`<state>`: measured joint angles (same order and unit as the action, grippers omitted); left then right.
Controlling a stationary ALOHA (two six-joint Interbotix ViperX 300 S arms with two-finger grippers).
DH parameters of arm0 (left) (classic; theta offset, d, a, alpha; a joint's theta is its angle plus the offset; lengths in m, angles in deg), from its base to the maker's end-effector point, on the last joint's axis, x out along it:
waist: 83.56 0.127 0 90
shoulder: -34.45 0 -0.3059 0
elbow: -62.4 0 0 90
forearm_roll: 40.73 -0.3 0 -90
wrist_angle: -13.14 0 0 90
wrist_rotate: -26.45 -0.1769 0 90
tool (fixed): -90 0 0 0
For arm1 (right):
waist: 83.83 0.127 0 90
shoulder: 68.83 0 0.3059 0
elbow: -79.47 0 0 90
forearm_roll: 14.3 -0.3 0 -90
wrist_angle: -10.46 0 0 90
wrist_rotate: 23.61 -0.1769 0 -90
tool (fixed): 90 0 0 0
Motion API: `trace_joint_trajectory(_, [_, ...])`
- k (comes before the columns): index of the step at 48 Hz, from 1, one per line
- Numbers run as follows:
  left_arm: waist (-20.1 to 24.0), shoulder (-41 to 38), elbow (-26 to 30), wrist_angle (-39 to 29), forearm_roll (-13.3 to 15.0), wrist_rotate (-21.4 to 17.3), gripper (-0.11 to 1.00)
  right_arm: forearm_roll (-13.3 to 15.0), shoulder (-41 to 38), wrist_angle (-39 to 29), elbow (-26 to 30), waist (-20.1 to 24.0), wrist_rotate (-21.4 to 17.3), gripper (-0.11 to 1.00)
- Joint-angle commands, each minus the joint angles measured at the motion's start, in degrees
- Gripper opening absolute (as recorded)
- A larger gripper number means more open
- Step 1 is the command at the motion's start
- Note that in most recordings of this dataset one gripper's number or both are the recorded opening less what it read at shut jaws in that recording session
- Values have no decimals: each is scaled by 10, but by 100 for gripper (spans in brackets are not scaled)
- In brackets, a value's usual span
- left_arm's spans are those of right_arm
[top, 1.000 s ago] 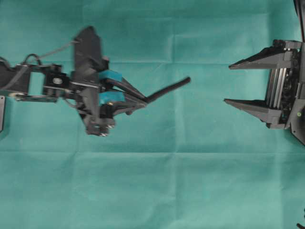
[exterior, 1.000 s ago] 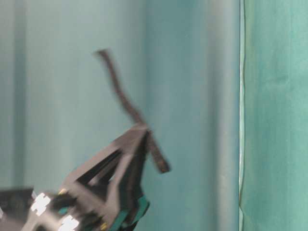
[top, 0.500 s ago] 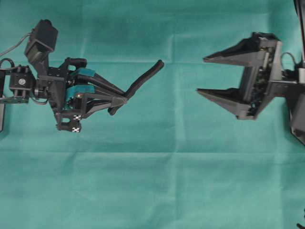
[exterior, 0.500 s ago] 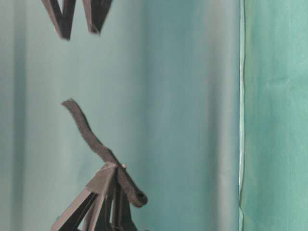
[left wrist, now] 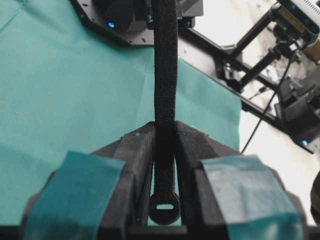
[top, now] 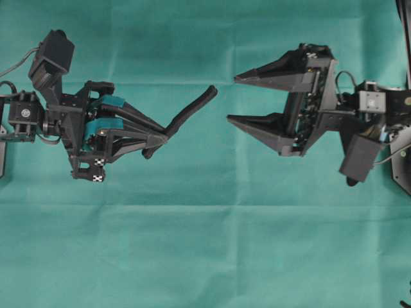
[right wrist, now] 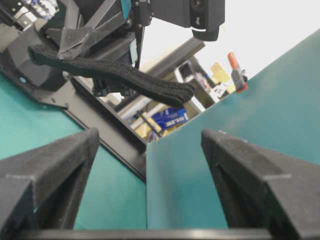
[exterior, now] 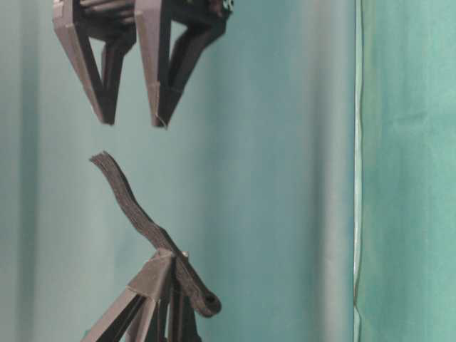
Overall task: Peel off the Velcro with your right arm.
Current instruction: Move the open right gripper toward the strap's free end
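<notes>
Overhead view: the Velcro [top: 190,113] is held off the green table cloth [top: 205,256], pinched near its knob end by the left gripper [top: 160,136], whose jaws are clamped on it. Its long axis is aimed toward the cloth's right edge, free tip tilted toward the far edge. The approach step looks to be in hand. The right gripper [top: 232,99] is spread wide, near the tip, nothing gripped. Next, one layer probably has to be pinched and pulled away.
</notes>
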<state>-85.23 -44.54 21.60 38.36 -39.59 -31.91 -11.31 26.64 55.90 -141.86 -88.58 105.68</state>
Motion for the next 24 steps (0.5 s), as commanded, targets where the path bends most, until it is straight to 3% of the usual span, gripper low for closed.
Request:
trace_joint_trajectory(1, [-3,7,6,8,1,0,10,0,-6,21,16,-1,1,52])
trace_joint_trajectory(24, [-2,5,6,7,1,0,10,18,-34,62,27,-1,7,52])
